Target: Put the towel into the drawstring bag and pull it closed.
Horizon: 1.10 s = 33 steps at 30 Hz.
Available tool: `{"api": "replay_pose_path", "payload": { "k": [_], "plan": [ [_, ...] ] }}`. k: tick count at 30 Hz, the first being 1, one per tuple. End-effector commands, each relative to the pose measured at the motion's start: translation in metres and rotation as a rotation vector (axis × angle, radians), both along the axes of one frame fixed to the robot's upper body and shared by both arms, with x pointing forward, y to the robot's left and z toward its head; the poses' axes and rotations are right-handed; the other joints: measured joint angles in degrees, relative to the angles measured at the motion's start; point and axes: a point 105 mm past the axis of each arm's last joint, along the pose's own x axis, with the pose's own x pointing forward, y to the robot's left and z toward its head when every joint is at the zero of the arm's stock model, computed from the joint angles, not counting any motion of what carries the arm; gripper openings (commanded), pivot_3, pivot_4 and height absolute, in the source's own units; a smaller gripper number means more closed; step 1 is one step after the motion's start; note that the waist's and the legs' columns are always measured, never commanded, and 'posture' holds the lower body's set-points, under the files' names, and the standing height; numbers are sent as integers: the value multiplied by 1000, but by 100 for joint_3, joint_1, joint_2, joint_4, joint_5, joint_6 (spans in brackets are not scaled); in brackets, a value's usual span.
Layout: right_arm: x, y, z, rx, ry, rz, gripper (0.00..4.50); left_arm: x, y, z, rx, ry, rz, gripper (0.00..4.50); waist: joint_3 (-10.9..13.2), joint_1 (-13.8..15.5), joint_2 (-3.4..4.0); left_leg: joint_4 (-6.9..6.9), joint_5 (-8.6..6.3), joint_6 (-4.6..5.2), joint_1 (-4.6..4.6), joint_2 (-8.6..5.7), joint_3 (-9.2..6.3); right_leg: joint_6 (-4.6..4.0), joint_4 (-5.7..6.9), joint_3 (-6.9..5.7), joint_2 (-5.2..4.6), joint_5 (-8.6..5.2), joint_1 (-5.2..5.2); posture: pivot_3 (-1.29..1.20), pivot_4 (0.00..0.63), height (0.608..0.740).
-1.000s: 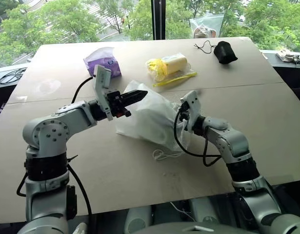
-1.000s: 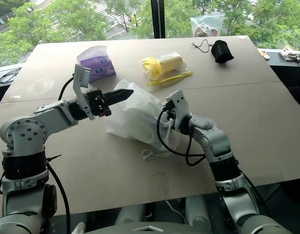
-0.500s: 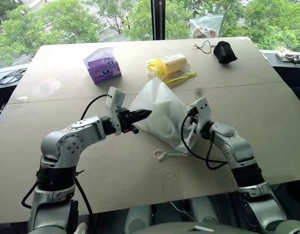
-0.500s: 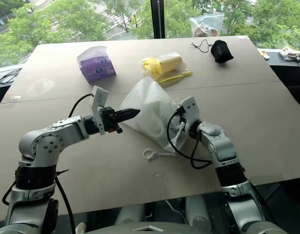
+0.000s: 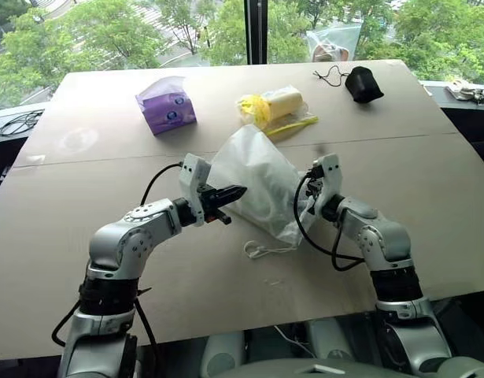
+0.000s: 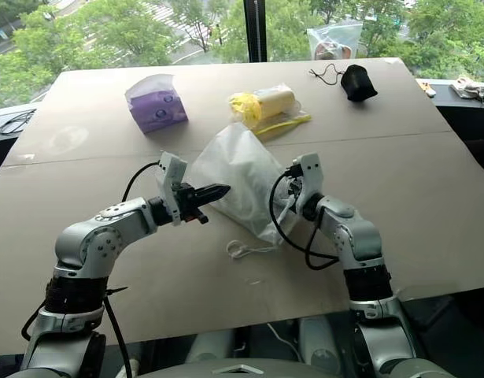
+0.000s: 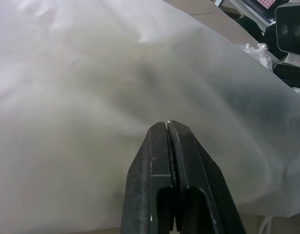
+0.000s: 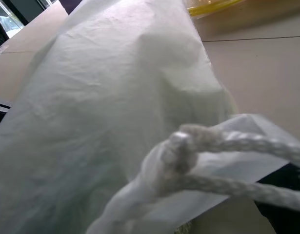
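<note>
Left gripper point(image 5: 235, 191) pinched shut beside bag point(image 5: 261, 181), empty; right gripper point(image 6: 291, 206) wide by cord point(image 8: 228, 165) to tighten.

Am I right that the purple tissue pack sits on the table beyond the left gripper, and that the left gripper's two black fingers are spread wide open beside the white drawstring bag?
Not quite. The tissue pack does sit beyond the left gripper, beside the drawstring bag, but that gripper's fingers are pressed together, shut, not spread open. The left wrist view shows this.
</note>
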Motion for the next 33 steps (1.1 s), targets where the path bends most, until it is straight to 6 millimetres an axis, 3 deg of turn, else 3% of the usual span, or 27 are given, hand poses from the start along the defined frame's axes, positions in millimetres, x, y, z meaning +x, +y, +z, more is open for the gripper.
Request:
{"api": "replay_pose_path", "payload": {
  "k": [1,3,6,18,21,24,25,33],
  "plan": [
    [1,0,10,-18,-68,-5,3979,11,4,-1,4,-43,28,0,0,8,0,0,0,0,0,0,-1,0,0,-1,0,0,0,0,150,740],
    [1,-2,10,-25,-74,-7,3273,18,6,-2,-2,-53,41,0,0,10,0,1,0,0,-2,0,-1,0,0,-2,0,0,0,0,150,740],
    [0,-3,12,-25,-79,-5,1821,24,9,-4,7,-66,42,0,-1,14,-1,2,0,1,-3,-1,-2,0,0,-3,-1,0,0,0,150,740],
    [-15,-26,29,65,-58,5,1821,38,10,-4,15,-99,33,0,0,18,-1,2,-1,2,-5,0,-1,1,0,-4,-3,0,0,0,150,740],
    [-15,-36,25,-4,-73,-15,2599,46,8,-4,19,-109,32,0,-1,19,-1,2,-1,2,-4,-1,-3,2,0,-6,-3,0,1,0,150,740],
    [-13,-40,20,5,-49,-53,4016,52,2,-2,10,-119,20,0,-1,15,-1,2,-1,2,-4,-4,-2,2,0,-6,-2,0,1,0,150,740],
    [-10,-43,18,30,-28,-87,4288,53,0,-2,10,-120,15,0,-1,6,-1,2,-1,3,-5,-4,-1,2,0,-5,-2,0,0,0,150,740],
    [-12,-48,15,94,27,-132,4288,55,-6,-3,11,-126,-2,0,-1,12,-1,2,-1,2,-5,0,0,1,0,-3,-1,1,0,0,150,740]
  ]
}}
